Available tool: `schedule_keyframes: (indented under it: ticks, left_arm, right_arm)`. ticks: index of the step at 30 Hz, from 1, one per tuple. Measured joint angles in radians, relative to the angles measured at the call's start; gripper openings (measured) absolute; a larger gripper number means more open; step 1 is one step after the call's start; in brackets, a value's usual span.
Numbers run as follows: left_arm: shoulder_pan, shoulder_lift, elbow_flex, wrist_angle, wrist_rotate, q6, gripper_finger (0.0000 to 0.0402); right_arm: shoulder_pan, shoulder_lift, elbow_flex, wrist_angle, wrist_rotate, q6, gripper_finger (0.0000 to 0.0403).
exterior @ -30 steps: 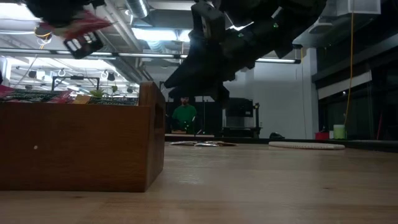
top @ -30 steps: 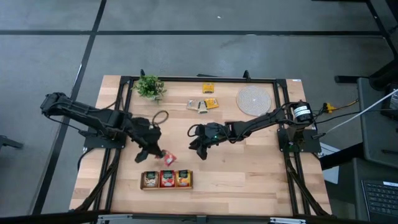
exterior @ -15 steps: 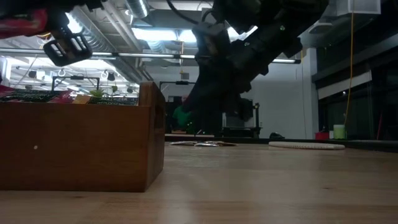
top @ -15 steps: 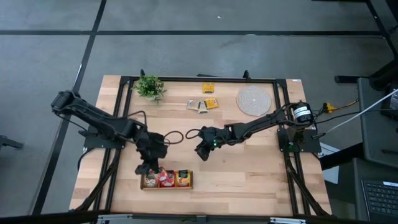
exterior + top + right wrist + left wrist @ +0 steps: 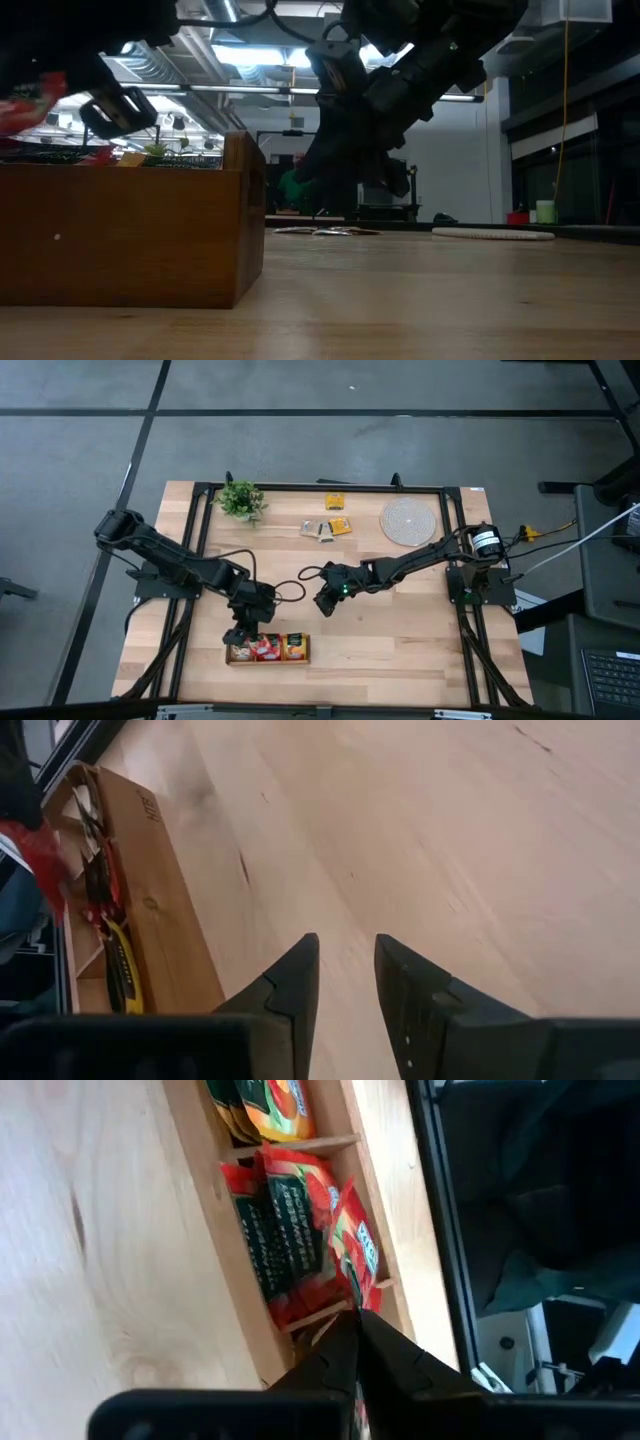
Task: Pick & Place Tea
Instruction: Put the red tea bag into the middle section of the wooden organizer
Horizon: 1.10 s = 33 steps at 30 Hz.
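Note:
A long wooden tray (image 5: 268,658) near the table's front edge holds red and yellow-orange tea sachets in its compartments (image 5: 285,1230). My left gripper (image 5: 244,633) hangs over the tray's left half, shut on one red tea sachet (image 5: 350,1245). The low view shows that sachet (image 5: 28,100) above the tray's rim. My right gripper (image 5: 324,606) hovers over bare table to the right of the tray, open, with nothing between its fingers (image 5: 296,982). Several loose sachets (image 5: 326,528) lie flat at the far middle of the table. My left gripper pinches the red sachet between its two fingers by one end (image 5: 352,1302). The fingers slant down toward the tray from the far side. The rest of the sachet sticks out past the fingertips, over the red compartment and its divider, clear of the table.
A round pale woven mat (image 5: 408,520) lies at the far right and a small green plant (image 5: 240,500) stands at the far left. Black frame rails (image 5: 195,540) border the table. Bare wood lies between the tray and the right gripper.
My left gripper has moved toward the table's near edge and down, tipping steeper, carrying the red sachet from beside the tray to above it. My right gripper has moved down and sideways a little and rolled a little at the wrist.

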Motion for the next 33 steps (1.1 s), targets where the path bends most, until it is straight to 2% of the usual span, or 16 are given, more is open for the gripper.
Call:
schedule_keyframes:
  ticks: [6,17,33]
  left_arm:
    - [0.022,0.029,0.024,0.013,-0.002,0.015,0.0003]
    - [0.023,0.117,0.177,-0.159,-0.003,0.137,0.0003]
    - [0.023,0.234,0.188,-0.166,-0.001,0.137,0.0004]
  right_arm:
    - [0.000,0.000,0.000,-0.011,0.002,-0.002,0.0102]
    - [0.000,0.000,0.000,-0.076,0.055,-0.004,0.0102]
    - [0.000,0.000,0.000,-0.116,0.106,-0.009,0.0102]
